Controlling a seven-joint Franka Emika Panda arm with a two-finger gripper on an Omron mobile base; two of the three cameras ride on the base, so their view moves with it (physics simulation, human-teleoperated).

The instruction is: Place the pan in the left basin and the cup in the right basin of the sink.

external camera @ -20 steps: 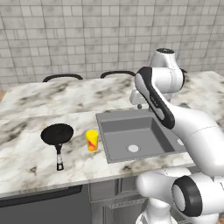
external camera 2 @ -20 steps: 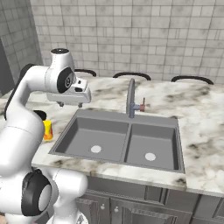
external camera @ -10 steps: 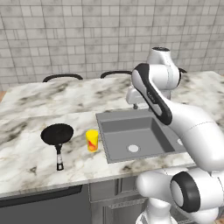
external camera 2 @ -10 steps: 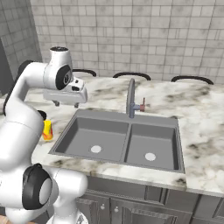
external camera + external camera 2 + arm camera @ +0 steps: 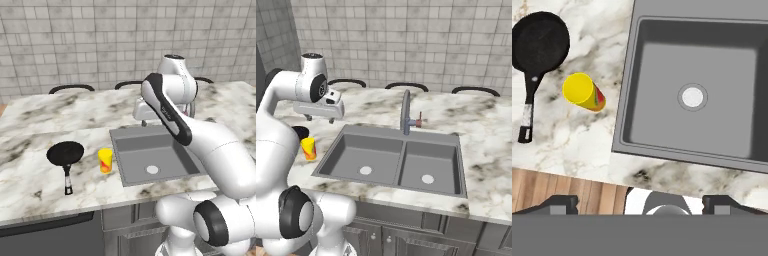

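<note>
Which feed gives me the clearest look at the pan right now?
The hand view: it looks straight down on the pan, showing the whole bowl and handle on the counter. The left base view shows it whole but smaller and oblique. In the right base view just a dark edge peeks past the arm.

Flanking base views, overhead hand view, shared sink

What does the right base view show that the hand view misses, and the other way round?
Right base view alone: the right basin, the faucet behind the divider, and the open pincer hanging above the counter. Hand view alone: the pan whole from above, handle included, and a strip of wooden floor. Both share the cup standing on the marble counter beside the left basin, and that basin's drain.
</note>
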